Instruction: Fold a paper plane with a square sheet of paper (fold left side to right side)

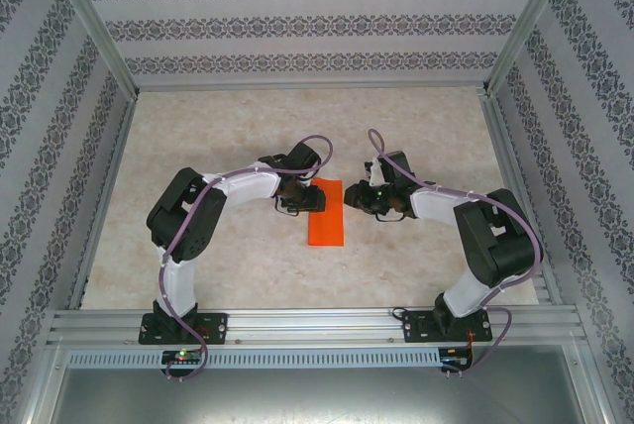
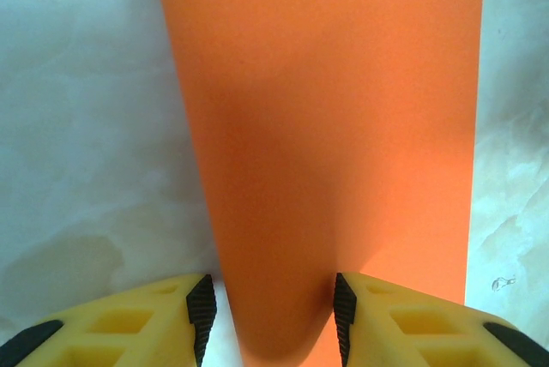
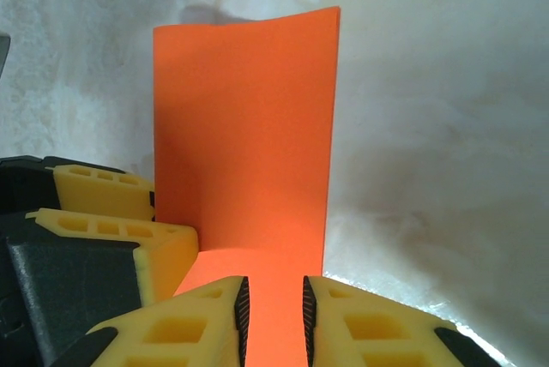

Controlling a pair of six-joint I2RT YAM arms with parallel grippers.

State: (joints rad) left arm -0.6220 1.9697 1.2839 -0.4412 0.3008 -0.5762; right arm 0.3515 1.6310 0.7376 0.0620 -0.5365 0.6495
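Top external view: the square sheet of paper (image 1: 327, 214) lies on the table (image 1: 228, 127) as a narrow orange-red rectangle, long axis running away from the arm bases, roughly midway between the two arms.

Left wrist view: the sheet (image 2: 343, 127) runs from the fingertips to the far edge of the picture and fills the gap between the black pads (image 2: 202, 307). The left pincer (image 2: 274, 309) has its jaws partly apart. Whether the pads press on the paper cannot be determined.

Right wrist view: the sheet (image 3: 249, 127) extends ahead of the right pincer (image 3: 274, 307), whose jaws stand narrowly apart with orange visible in the gap. A faint line crosses the paper just ahead of the fingertips. The left pincer (image 3: 120, 208) sits at the sheet's left edge.

Seen from above, the left pincer (image 1: 301, 196) rests over the far left part of the sheet, and the right pincer (image 1: 365, 201) is just beside the sheet's right edge. Patterned walls (image 1: 297, 28) enclose the table on three sides.
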